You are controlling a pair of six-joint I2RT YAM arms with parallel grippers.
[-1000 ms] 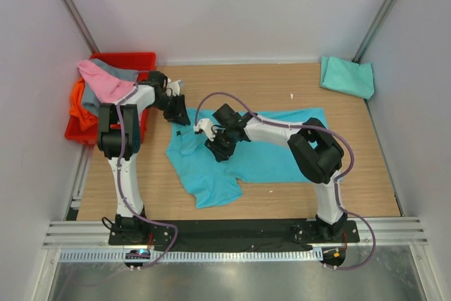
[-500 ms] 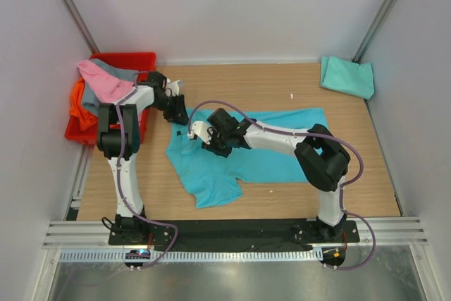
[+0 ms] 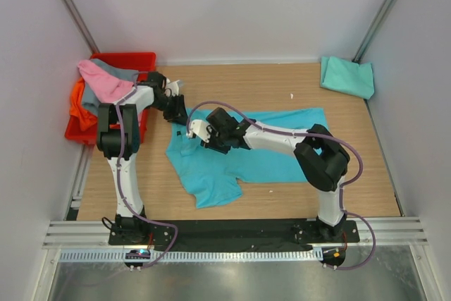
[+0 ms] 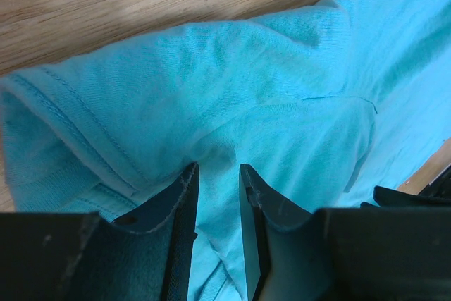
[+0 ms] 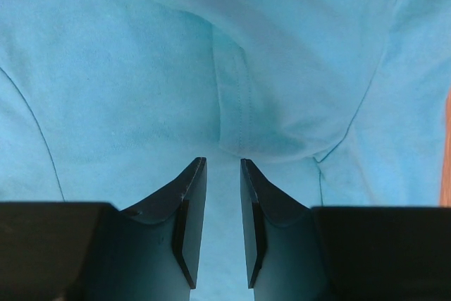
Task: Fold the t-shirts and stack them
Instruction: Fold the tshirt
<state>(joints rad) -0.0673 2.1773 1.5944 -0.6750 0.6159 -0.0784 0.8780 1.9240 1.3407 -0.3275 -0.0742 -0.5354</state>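
Note:
A bright turquoise-blue t-shirt (image 3: 261, 149) lies spread and creased in the middle of the table. My left gripper (image 3: 179, 115) is at its far left corner; its jaws stand close together with an empty gap between them, over the creased turquoise cloth (image 4: 215, 195). My right gripper (image 3: 208, 137) is low on the shirt's left part, its jaws also close together over cloth (image 5: 220, 195), with a seamed fold (image 5: 236, 114) just ahead of the tips. A paler mint-teal t-shirt (image 3: 347, 75) lies folded at the far right corner. Pink (image 3: 102, 79), grey (image 3: 120, 70) and orange (image 3: 79, 107) shirts are piled at the far left.
A red plastic crate (image 3: 134, 58) holds the pile at the far left, close behind the left arm. White walls and metal posts close in the wooden table (image 3: 232, 82). A black mounting rail (image 3: 232, 230) runs along the near edge.
My right gripper has moved a little farther across the turquoise shirt, towards the left gripper. The left gripper has stayed at the shirt's corner.

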